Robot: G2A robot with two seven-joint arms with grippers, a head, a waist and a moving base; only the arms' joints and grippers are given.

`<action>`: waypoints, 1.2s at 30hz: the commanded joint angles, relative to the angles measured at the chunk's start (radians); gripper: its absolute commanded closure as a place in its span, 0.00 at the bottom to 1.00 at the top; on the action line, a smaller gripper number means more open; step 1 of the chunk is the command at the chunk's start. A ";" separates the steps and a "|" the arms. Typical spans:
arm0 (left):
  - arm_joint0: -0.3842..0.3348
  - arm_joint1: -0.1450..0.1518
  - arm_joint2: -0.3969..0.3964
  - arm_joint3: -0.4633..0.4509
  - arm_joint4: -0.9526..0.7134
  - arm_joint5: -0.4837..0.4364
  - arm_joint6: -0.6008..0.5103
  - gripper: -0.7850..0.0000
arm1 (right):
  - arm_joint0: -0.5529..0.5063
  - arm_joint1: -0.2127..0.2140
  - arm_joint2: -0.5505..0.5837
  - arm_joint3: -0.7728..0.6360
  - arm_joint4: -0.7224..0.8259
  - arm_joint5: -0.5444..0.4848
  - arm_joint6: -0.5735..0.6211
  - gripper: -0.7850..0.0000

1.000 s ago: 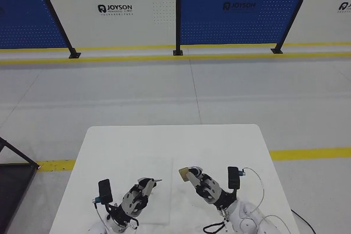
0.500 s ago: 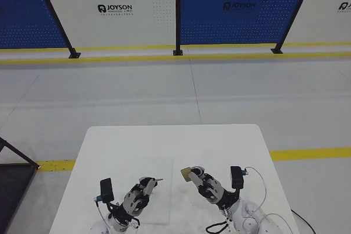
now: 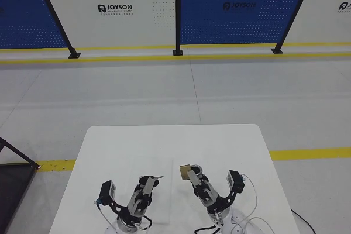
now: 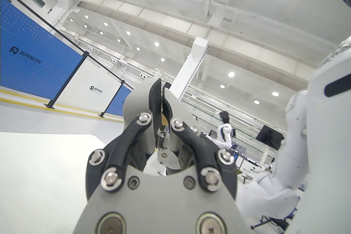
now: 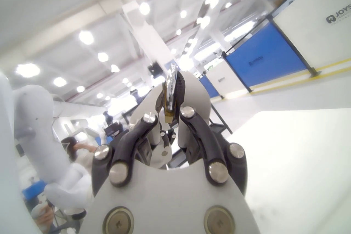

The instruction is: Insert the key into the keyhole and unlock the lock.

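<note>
my left gripper [image 3: 149, 182] clamps the key [image 3: 157, 178]; my right gripper [image 3: 192, 174] grips the brass lock [image 3: 185, 171]. key and lock sit apart, over the white table's [image 3: 134, 146] middle.

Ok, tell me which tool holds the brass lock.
The right tool, shut on the brass lock; the left tool instead grips the thin key.

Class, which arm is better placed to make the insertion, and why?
Left, probably: the left gripper pinches the key, pointed toward the lock held in the right gripper, a gap between them.
</note>
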 commanded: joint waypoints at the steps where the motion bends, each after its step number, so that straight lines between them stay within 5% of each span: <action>1: -0.012 -0.007 0.030 0.007 -0.002 0.015 0.012 1.00 | 0.006 -0.008 -0.015 0.012 -0.017 0.003 -0.043 1.00; 14: -0.062 -0.026 0.086 0.057 -0.010 0.025 0.022 1.00 | 0.046 -0.043 -0.066 0.085 -0.095 0.046 -0.159 1.00; 36: -0.093 -0.040 0.103 0.100 -0.010 0.033 0.031 1.00 | 0.044 -0.057 -0.071 0.092 -0.140 0.046 -0.179 1.00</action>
